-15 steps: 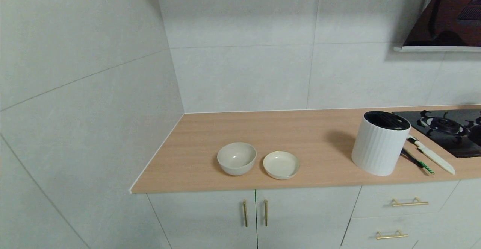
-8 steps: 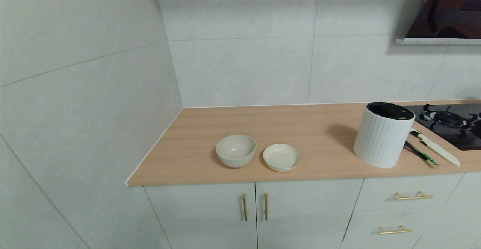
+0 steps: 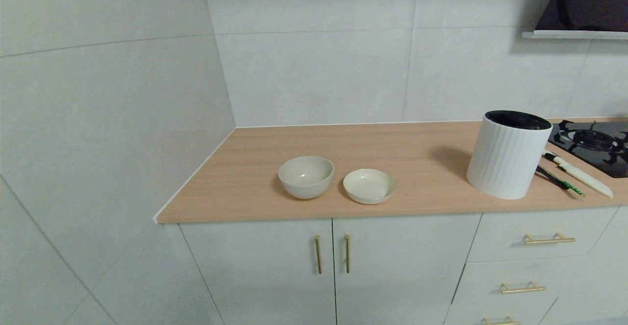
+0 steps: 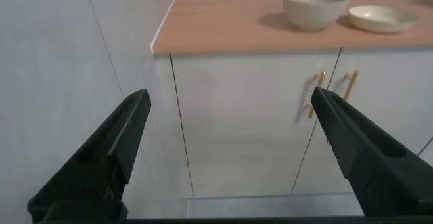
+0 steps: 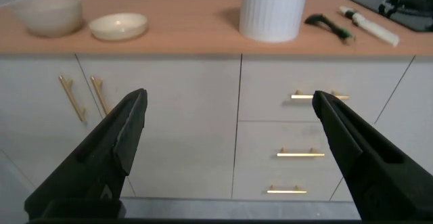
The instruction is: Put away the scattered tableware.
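Tableware sits up on the wooden counter (image 3: 255, 187), above and ahead of both grippers, which hang low in front of the white cabinets. The left gripper (image 4: 230, 158) has its two dark fingers spread wide with nothing between them. It faces the double cabinet doors (image 4: 270, 136) with their gold handles. The deep cream bowl (image 3: 306, 176) stands higher up and ahead of it, a little toward the robot's right. The shallow cream dish (image 3: 368, 185) is just beside the bowl and farther from this gripper (close, but not touching, as far as I can see). The right gripper (image 5: 226, 158) is spread wide and empty too, facing the drawers (image 5: 379, 75). The white ribbed holder (image 3: 508, 154) stands upright on the counter, almost straight above and ahead of it. Past the holder, off to that gripper's right, a dark green-banded utensil (image 3: 559, 180) and a pale knife (image 3: 579, 175) lie side by side near the black hob (image 3: 596, 143).
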{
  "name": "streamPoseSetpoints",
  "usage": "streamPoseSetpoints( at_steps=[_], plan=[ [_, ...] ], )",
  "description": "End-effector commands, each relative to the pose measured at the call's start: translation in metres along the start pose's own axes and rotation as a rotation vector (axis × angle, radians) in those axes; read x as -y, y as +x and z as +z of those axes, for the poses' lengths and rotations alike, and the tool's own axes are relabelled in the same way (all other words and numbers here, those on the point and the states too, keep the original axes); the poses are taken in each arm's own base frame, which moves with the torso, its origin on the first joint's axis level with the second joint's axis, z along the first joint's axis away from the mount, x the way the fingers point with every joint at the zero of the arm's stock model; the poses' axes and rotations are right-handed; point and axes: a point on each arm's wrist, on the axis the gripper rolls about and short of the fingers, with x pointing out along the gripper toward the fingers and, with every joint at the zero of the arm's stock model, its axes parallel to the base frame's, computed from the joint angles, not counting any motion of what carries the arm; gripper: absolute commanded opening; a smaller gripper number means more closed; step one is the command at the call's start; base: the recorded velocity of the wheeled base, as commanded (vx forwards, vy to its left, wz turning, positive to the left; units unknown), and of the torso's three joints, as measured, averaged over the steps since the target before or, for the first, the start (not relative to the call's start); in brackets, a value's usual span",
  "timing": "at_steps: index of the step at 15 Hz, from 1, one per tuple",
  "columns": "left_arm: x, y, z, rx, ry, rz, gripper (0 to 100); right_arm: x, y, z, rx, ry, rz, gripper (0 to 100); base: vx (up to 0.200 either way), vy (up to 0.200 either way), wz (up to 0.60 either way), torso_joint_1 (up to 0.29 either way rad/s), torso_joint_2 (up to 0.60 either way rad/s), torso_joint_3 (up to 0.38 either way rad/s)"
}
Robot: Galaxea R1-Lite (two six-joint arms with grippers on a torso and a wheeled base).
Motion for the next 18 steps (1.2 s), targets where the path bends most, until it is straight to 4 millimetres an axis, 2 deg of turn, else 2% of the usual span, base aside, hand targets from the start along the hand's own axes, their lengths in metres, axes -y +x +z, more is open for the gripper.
streamPoseSetpoints(
  at_steps=[1, 18],
  plan=[
    [0.0000, 0.0000, 0.0000, 0.000, 0.000, 0.000, 100, 0.0000, 0.0001, 0.0000, -0.001, -0.001, 0.001, 100, 0.000, 0.000, 0.00, -0.237, 0.53, 0.305],
    [0.0000, 0.0000, 0.0000, 0.000, 0.000, 0.000, 100, 0.0000, 0.0001, 0.0000, -0.001, -0.001, 0.001, 100, 0.000, 0.000, 0.00, -0.195, 0.49, 0.292]
  ],
)
